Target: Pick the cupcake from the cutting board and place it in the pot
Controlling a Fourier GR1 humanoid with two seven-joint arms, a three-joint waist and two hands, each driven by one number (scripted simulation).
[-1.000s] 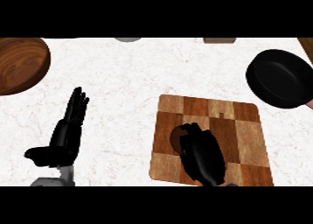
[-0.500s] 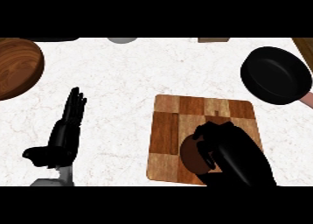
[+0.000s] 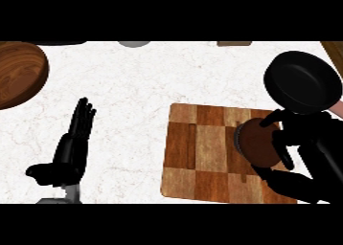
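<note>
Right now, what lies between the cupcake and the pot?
Head view: only right hand fingers holding the cupcake, and a bit of cutting board, before the pot.

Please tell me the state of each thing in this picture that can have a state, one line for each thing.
cupcake: held over the cutting board.
right hand: curled round the cupcake.
left hand: open, resting, fingers up.
pot: nothing seen inside.
cutting board: flat on the counter.
wooden bowl: nothing seen inside.
</note>
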